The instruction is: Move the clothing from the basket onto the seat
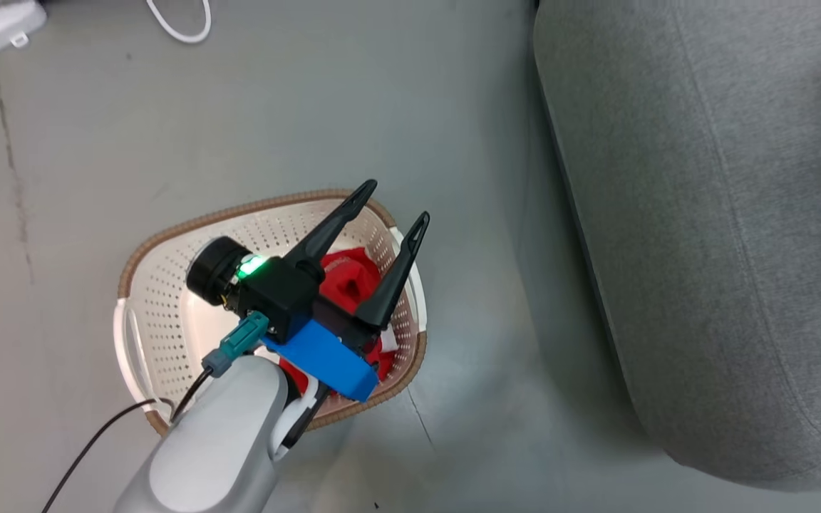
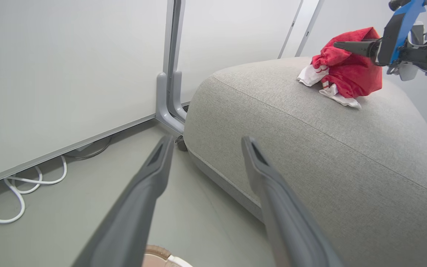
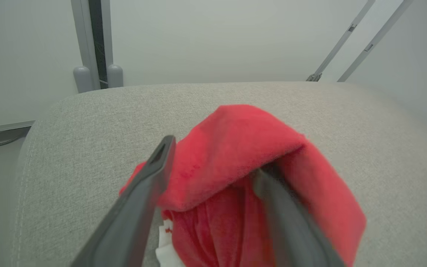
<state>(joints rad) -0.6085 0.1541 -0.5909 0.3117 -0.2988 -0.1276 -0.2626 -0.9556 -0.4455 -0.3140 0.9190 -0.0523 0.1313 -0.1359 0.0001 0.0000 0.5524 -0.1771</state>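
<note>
Left claw [image 1: 395, 202] gapes wide above the basket [image 1: 168, 299] at lower left, one red garment [image 1: 346, 281] inside; right claw [image 3: 213, 158] stands wide, second garment [image 3: 243, 137] draped over it on the sofa [image 3: 87, 148]

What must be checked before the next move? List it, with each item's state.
1. First garment resting on the sofa: ok.
2. Right gripper open: ok, jaws apart.
3. Right gripper clear of the cloth: not ok, fabric drapes over one side of it.
4. Second garment in the basket, ready to pick: ok.
5. Left gripper open above the basket: ok.
6. Clean grasp spot on the second garment: cannot tell, the left gripper hides much of it.
</note>
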